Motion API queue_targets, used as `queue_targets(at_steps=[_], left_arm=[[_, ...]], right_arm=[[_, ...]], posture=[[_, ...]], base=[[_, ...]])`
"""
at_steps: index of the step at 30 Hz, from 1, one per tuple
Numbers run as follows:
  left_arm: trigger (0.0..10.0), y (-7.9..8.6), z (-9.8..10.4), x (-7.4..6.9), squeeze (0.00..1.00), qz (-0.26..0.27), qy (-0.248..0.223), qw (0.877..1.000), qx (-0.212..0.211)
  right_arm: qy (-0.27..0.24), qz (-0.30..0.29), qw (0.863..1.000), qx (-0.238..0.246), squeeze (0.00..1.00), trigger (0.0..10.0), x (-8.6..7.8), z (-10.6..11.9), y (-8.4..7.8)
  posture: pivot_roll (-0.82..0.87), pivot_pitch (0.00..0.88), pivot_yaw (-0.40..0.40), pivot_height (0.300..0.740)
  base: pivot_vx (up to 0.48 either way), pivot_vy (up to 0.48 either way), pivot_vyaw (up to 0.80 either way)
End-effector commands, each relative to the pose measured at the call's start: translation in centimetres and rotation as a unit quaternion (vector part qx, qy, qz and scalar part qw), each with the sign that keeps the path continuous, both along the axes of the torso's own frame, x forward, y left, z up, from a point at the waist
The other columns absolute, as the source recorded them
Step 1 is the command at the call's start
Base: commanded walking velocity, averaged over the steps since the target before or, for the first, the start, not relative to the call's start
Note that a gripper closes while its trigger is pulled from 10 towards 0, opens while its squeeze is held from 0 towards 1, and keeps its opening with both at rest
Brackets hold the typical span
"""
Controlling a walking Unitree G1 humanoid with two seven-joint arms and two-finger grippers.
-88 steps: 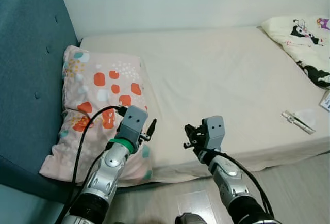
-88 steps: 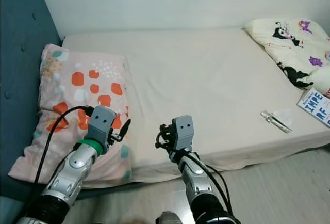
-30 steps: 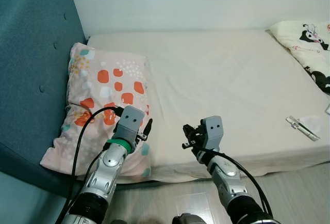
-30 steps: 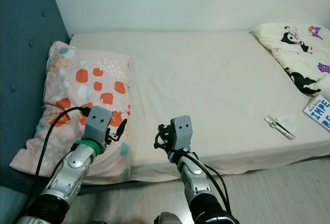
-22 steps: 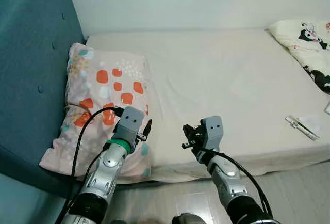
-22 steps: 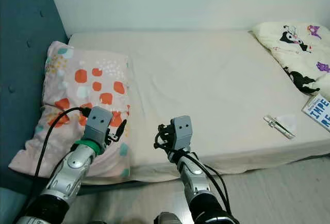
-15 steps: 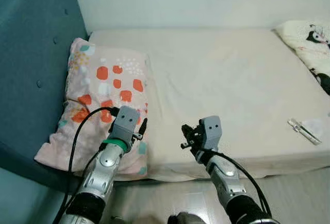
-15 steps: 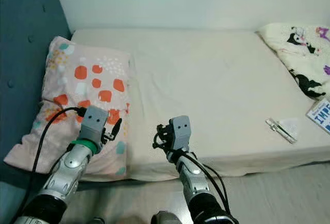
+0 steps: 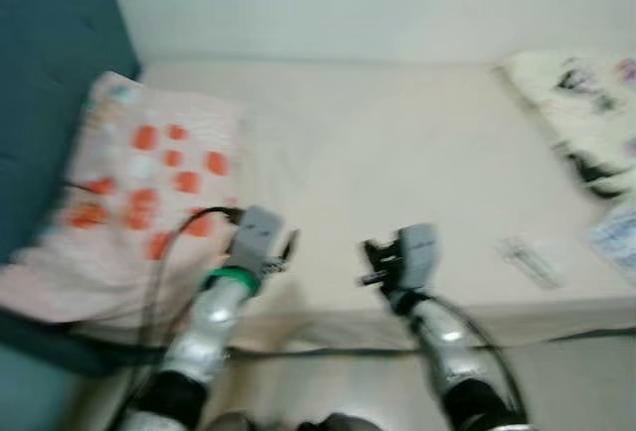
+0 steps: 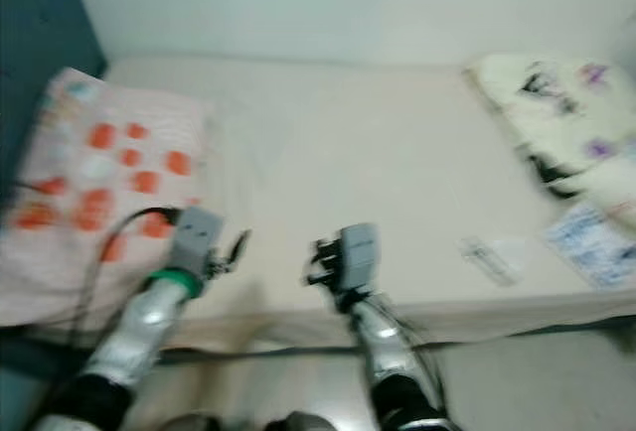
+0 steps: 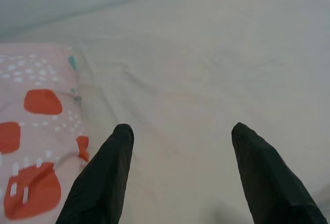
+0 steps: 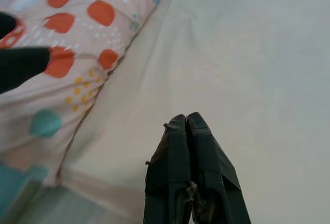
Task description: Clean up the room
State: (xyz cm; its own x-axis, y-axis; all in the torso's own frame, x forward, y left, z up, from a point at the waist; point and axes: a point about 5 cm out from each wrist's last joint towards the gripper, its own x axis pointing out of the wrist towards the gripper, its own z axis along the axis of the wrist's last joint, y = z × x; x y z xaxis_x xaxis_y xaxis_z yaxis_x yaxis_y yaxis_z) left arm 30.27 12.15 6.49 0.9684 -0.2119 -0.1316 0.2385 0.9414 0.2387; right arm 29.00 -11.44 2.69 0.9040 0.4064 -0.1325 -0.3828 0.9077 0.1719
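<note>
Two arms reach out over the near edge of the bed [image 9: 397,143], and neither carries anything. The head views are smeared, so small things on the sheet are hard to make out.

The left tool [image 11: 178,175] has its two black fingers spread wide apart with only bare sheet between them. It hangs just off the inner edge of the spotted pillow [image 9: 129,183], which lies at the head of the bed against the blue headboard [image 9: 50,64], about where a pillow belongs. The right tool [image 12: 192,170] has its fingers pressed together on nothing and is held well above the mattress edge, roughly at the middle of the bed's near side.

What looks out of place sits well apart from both tools, toward the foot of the bed on the robot's right. A small clear packet [image 9: 527,260] lies flat near the mattress edge, with something printed in blue and white [image 10: 594,242] beside it, maybe a book or leaflet, though it is too blurred to tell. Behind them a cartoon-print blanket [image 10: 556,113] is bunched up in the far corner.

I'd judge the tidying of that side is not yet begun. With the arms tucked in front and idle, the robot seems poised to travel rather than to reach.
</note>
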Motion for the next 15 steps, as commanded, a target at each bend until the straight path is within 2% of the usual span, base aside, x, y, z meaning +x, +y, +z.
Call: queue_targets(at_steps=[1, 15], left_arm=[[10.0, -0.39, -0.59, -0.33, 0.00, -0.004, 0.011, 1.000, 0.002], [10.0, -0.27, -0.68, -0.35, 0.00, -0.003, 0.013, 1.000, 0.005]], right_arm=[[0.007, -0.008, 1.000, -0.009, 0.00, 10.0, -0.20, -0.34, -0.83], [0.008, -0.007, 1.000, -0.006, 0.00, 10.0, -0.31, -0.43, -0.67]], posture=[[0.04, 0.000, -0.019, 0.740], [0.04, 0.000, -0.016, 0.740]], base=[[0.000, -0.465, 0.00], [0.000, -0.428, 0.00]])
